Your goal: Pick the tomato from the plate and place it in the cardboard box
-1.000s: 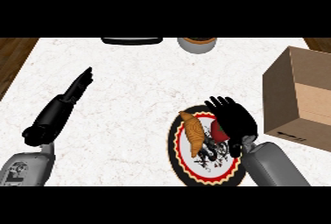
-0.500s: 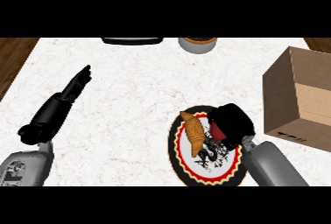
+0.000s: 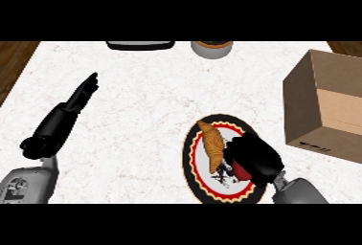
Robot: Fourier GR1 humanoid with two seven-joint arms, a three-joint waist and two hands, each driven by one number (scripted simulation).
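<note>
On the round plate [image 3: 194, 158] with a red and black rim lie a brown croissant [image 3: 212, 149] and the red tomato [image 3: 241, 172]. My right hand [image 3: 256, 158] is curled over the tomato, so only a red sliver shows under its fingers. The open cardboard box [image 3: 325, 107] stands at the right edge of the counter, to the right of the plate. My left hand [image 3: 79, 98] rests open at the left, fingers straight and pointing up and away.
At the counter's far edge there are a dark flat object [image 3: 141, 45] and a grey round container [image 3: 211, 49]. Dark wood shows beyond the white marble counter [image 3: 141, 95] at the far left and far right corners.
My right hand's fingers have gone from spread above the plate to curled down round the tomato, and the hand has drawn in lower. The left hand has not moved.
</note>
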